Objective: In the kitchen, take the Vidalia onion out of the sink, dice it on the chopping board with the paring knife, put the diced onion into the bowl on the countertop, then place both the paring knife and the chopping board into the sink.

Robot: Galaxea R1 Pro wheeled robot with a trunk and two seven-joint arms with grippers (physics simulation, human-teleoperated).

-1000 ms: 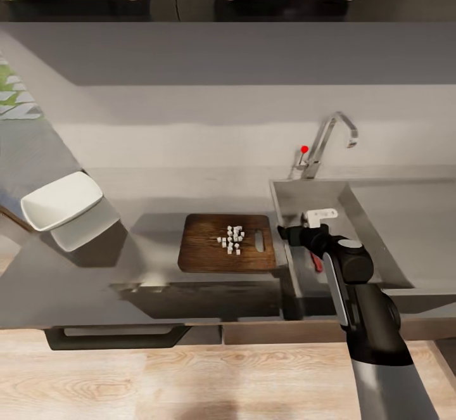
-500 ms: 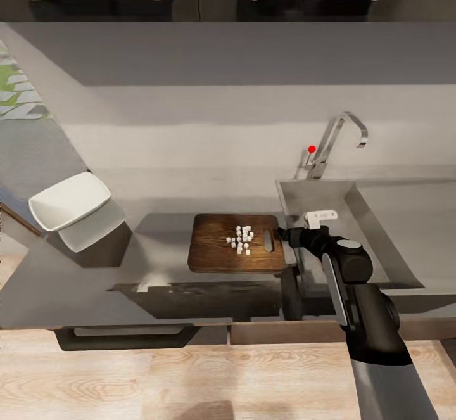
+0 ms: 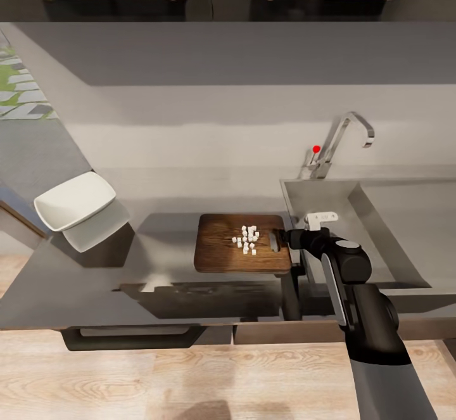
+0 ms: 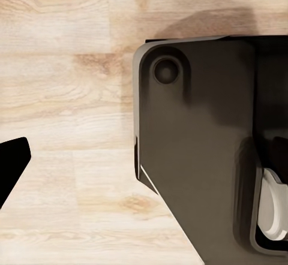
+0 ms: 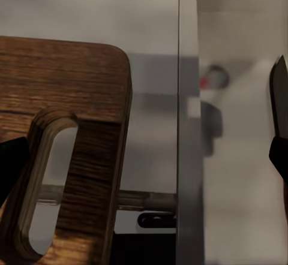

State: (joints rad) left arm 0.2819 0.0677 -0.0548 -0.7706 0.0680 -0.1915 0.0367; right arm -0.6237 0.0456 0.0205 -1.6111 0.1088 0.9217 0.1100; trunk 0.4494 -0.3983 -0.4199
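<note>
One arm of mine shows in the head view: my right arm rises from the lower right of the picture, forearm reaching up and forward over the countertop's (image 3: 158,268) front edge, then bending at the wrist so that the right gripper (image 3: 278,239) points leftward at the chopping board (image 3: 218,252). Its dark fingers sit at the board's right end, over the oval hole. In the right wrist view the two fingertips (image 5: 11,169) stand wide apart at opposite edges of the picture, one over the board beside the hole, the other out over the steel of the sink (image 5: 240,157), so the jaws are spread and grasp nothing.

The board (image 5: 60,97) lies flat on the countertop, its right end just beside the sink's (image 3: 392,217) left rim. A small heap of diced onion (image 3: 247,240) rests on the right half of the board, near my fingers. The bowl (image 3: 75,201) stands well apart, at the countertop's far left, sitting on its own reflection. The tap (image 3: 345,138) curves up behind the basin with the red-tipped lever (image 3: 316,149) just beside it. A blurred red-and-dark shape in the basin in the right wrist view may be the paring knife; I cannot tell.

My left wrist view looks down on pale wooden floor (image 4: 66,97) and a dark part of my own body (image 4: 198,157); a dark finger tip (image 4: 12,163) pokes in at one edge, and I cannot tell how that gripper is set.
</note>
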